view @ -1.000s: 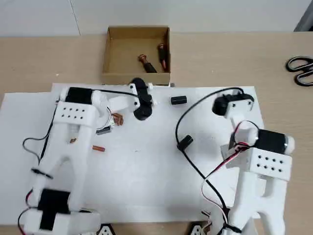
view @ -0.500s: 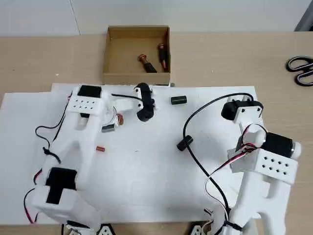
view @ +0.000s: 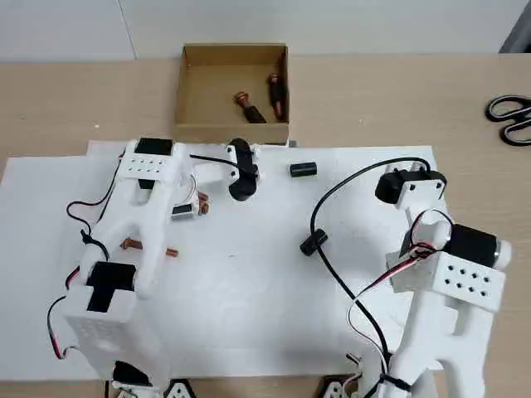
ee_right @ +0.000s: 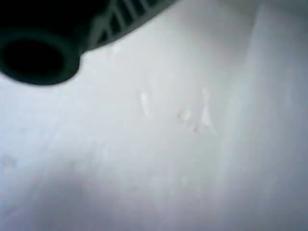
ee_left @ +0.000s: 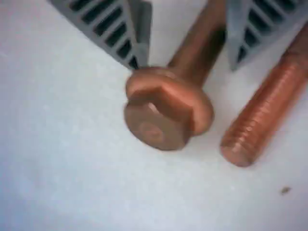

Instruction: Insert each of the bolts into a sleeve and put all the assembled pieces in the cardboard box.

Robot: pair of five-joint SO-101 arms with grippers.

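Evidently, the left end effector (ee_left: pixel 185 60) stood apart, straddling the shank of a copper bolt (ee_left: pixel 166 113) that lay on the white sheet (ee_left: pixel 62 159) with its head toward the camera. A second bolt (ee_left: pixel 262 125) lay just beside it. Two assembled pieces (view: pixel 249 109) lay in the cardboard box (view: pixel 231 131) at the sheet's far edge, with a loose black sleeve (view: pixel 303 170) near it. Close by the right end effector (view: pixel 402 184) sat a dark hollow cylinder (ee_right: pixel 33 57), possibly another sleeve. Whether that end effector was apart or together could not be told.
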